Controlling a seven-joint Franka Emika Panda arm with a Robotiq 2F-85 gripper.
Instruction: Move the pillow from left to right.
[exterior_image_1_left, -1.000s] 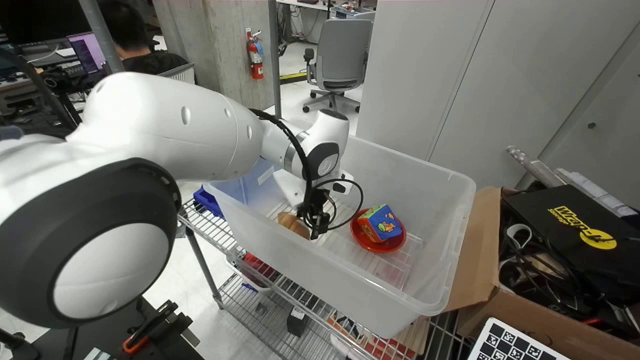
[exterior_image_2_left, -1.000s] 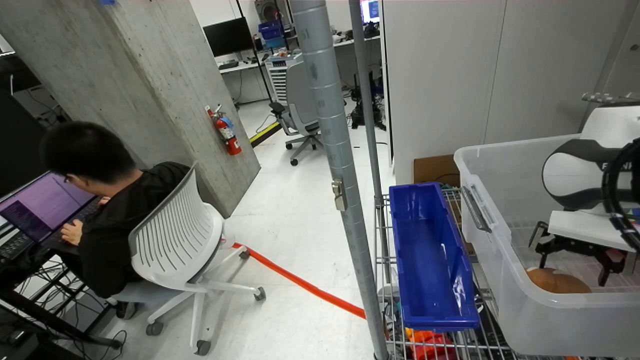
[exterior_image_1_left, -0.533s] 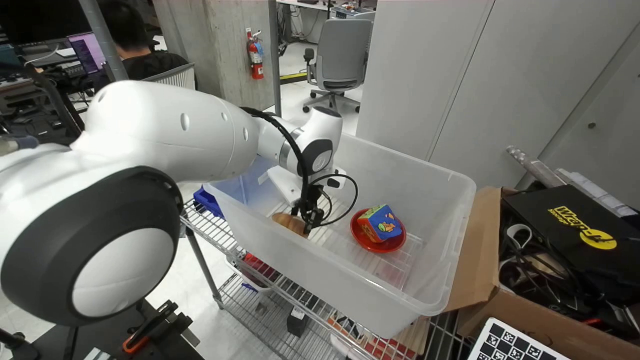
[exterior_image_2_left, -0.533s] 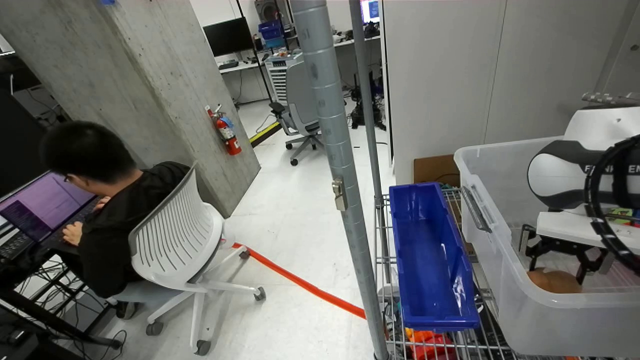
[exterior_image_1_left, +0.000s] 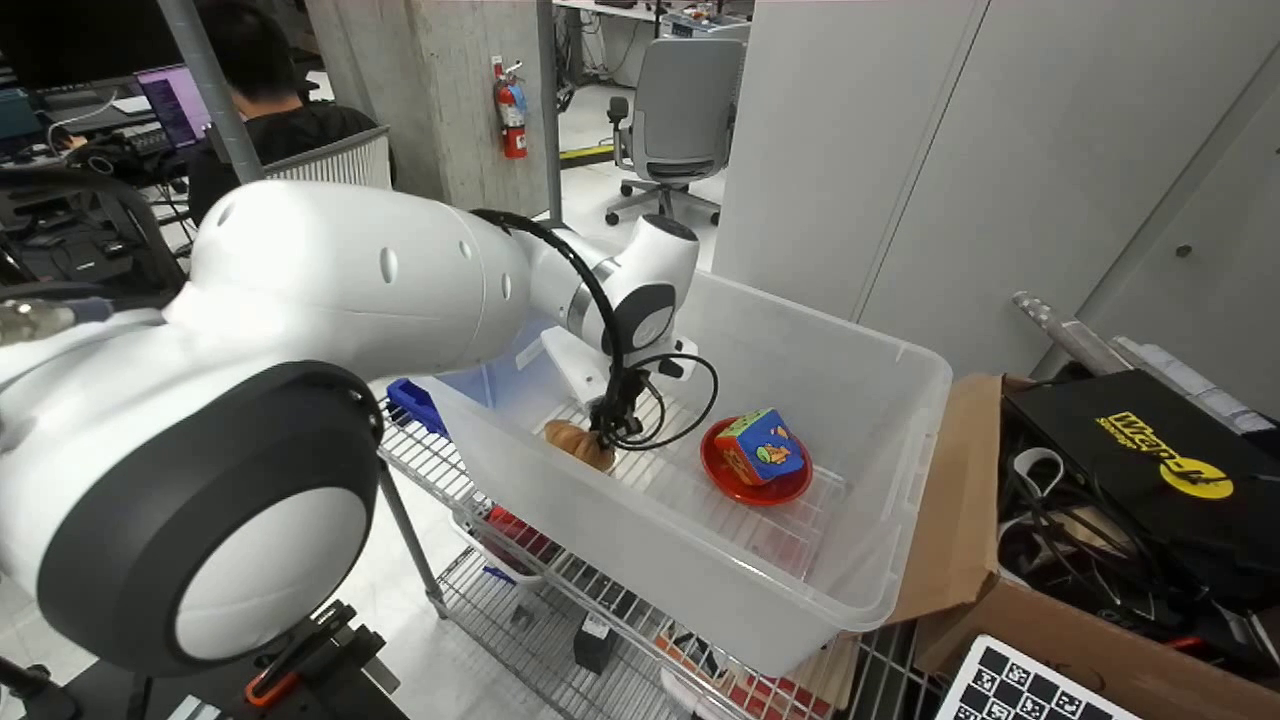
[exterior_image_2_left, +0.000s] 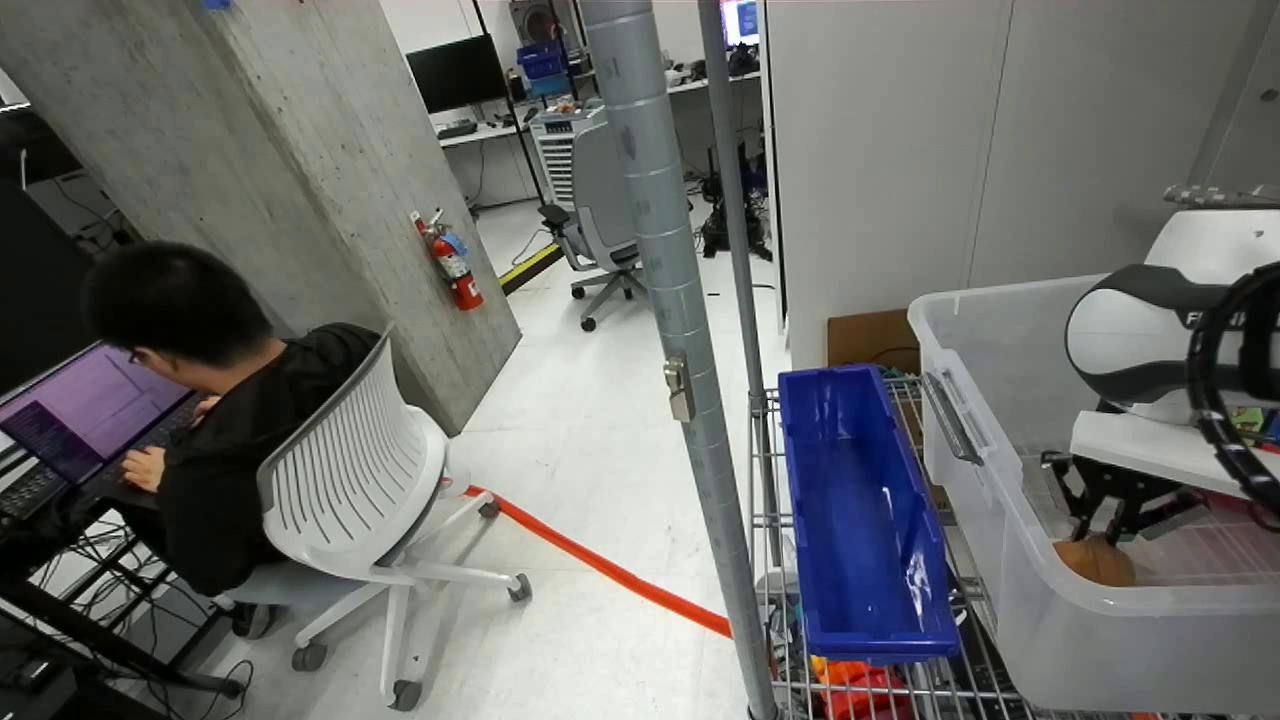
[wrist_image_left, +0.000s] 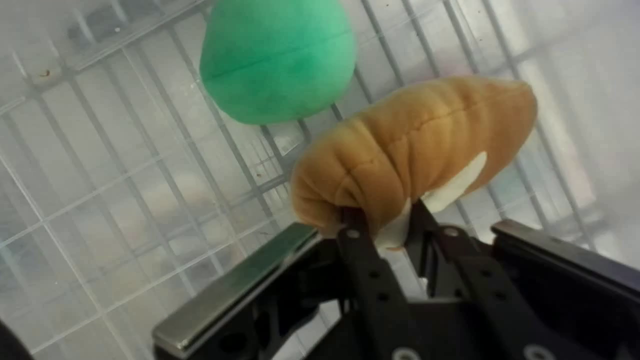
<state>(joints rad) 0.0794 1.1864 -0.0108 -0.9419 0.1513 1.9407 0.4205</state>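
Ana: Where is the pillow (wrist_image_left: 425, 132), and what is the hand (wrist_image_left: 384, 220) doing with it?

Ben: The pillow sits low in the clear bin (exterior_image_1_left: 640, 555), toward the left and by the long near wall in an exterior view. The hand's 2 black fingers (wrist_image_left: 367, 265) pinch a fold of it; in the wrist view the tan cloth creases between the tips.

Ana: Why there?

Ben: Likely because so soft and plump a thing grips better by a gathered fold than across its full girth. The pinch falls nearer the blunter end, so the longer, tapering part sticks out free and would probably sag in a lift.

Ana: Is it off the bin's floor?

Ben: That cannot be told: in an exterior view the bin's rim hides its underside.

Ana: And its neighbours?

Ben: The green plush (wrist_image_left: 277, 62) lies just beside it with a gap between, so lifting before carrying should disturb less than dragging. The red dish (exterior_image_1_left: 722, 480), a picture cube (exterior_image_1_left: 765, 445) tilted in it, stands well apart, to the right in an exterior view. If that is the right the task means, the pillow's landing spot calls for care to miss the dish, and the carrying seems all to come.
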